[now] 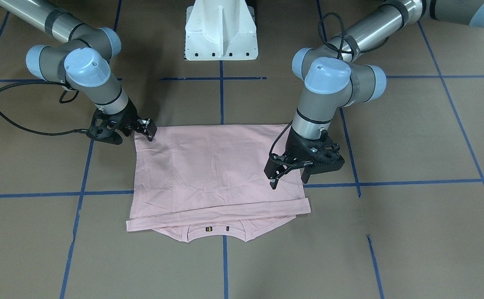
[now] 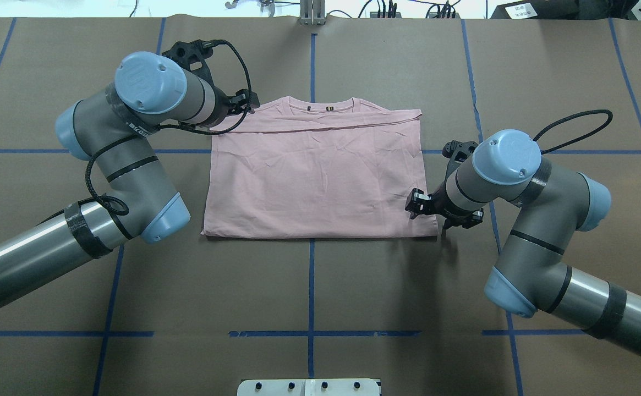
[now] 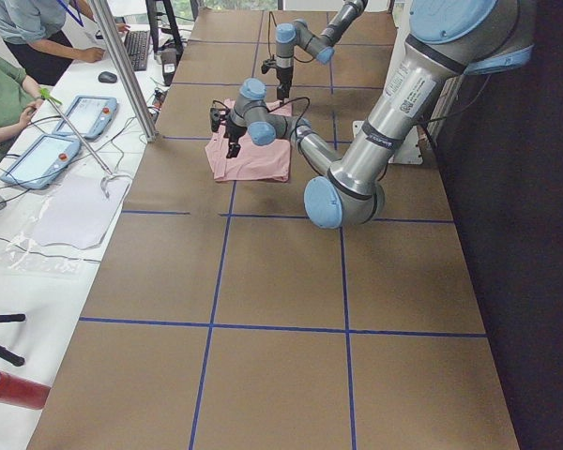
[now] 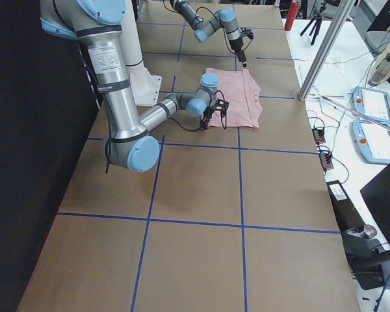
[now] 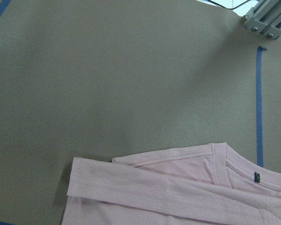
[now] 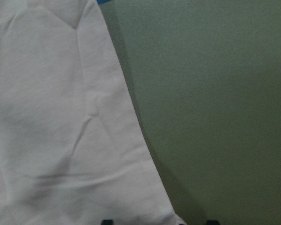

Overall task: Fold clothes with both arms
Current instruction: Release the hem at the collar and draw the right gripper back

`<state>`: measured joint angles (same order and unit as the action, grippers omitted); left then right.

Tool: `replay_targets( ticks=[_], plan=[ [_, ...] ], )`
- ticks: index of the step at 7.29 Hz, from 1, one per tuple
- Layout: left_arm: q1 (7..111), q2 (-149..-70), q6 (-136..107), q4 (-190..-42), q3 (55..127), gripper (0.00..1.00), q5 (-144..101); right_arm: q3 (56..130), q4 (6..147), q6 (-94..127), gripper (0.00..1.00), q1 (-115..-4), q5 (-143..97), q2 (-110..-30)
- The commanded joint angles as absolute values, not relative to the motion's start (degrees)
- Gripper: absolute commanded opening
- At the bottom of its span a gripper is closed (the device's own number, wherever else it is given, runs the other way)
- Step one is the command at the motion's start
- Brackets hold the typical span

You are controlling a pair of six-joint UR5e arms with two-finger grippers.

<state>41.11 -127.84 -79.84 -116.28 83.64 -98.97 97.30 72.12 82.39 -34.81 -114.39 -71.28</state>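
Pink T-shirt (image 2: 320, 176) lies folded flat mid-table (image 2: 353, 286), collar at the far edge. My left gripper (image 1: 289, 178) is spread wide above its left side. My right gripper (image 2: 432, 213) is spread too, at the near right corner.

The table (image 2: 353, 286) is lit brightly from above, so that only soft shadows are cast beneath the left arm (image 1: 374, 31) and along the T-shirt's (image 2: 320, 176) edges. Glare is seen on that arm's polished tube, and the area beyond the table's far edge is blown out white in the overhead view. The right wrist view is rendered dim, blurred and greenish, while a black unlit area is shown beside the table in the 2 side views.
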Motion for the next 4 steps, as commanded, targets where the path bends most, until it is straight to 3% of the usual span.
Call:
replay_targets(
  ticks=[1, 4],
  plan=[
    [41.0, -127.6, -79.9, -116.3, 83.6, 1.00, -99.0, 97.6, 72.3, 82.1, 0.00, -34.5, -114.3, -71.4],
    [41.0, -127.5, -79.9, -116.4, 83.6, 1.00, -99.0, 99.7, 75.5, 81.7, 0.00, -34.4, -115.0, -71.8]
  ],
)
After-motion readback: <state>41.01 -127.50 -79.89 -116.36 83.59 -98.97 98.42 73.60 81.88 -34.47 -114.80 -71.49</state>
